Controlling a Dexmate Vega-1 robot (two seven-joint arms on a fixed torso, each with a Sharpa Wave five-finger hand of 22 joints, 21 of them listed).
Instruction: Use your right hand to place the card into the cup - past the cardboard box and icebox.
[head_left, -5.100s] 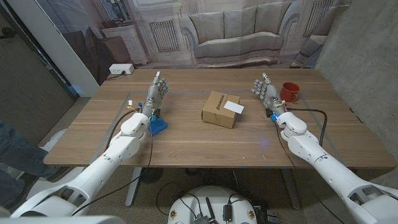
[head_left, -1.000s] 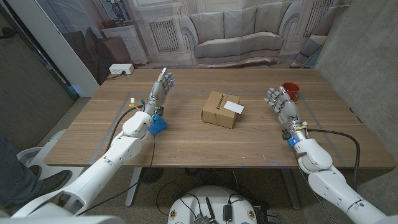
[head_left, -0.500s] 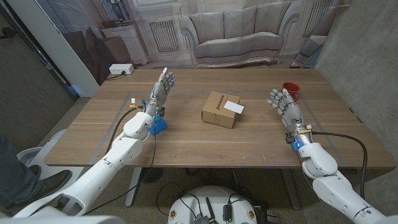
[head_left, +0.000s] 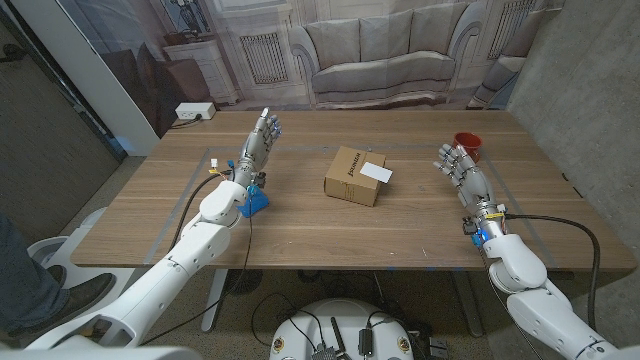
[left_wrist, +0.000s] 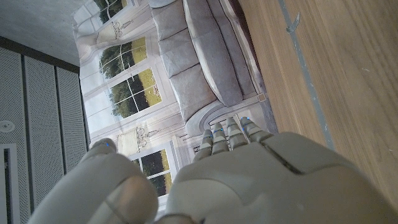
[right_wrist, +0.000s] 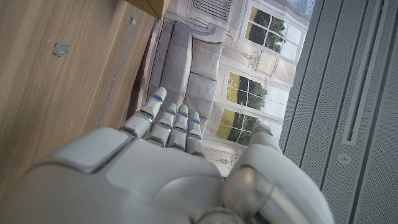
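**Card lies at nine o'clock from your right robot hand**

The card (head_left: 377, 172) rests atop the cardboard box (head_left: 356, 176) mid-counter, long axis running ten-to-four. Your right robot hand (head_left: 462, 169) stands well apart, fingers spread, holding nothing; the cup (head_left: 467, 146) sits just beyond it at twelve.

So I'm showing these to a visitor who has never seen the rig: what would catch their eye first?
Probably the cardboard box at the table's middle, with a white card lying on top. Next, the red cup near the far right corner, just beyond the open right hand. The left hand is raised over the table's left side.
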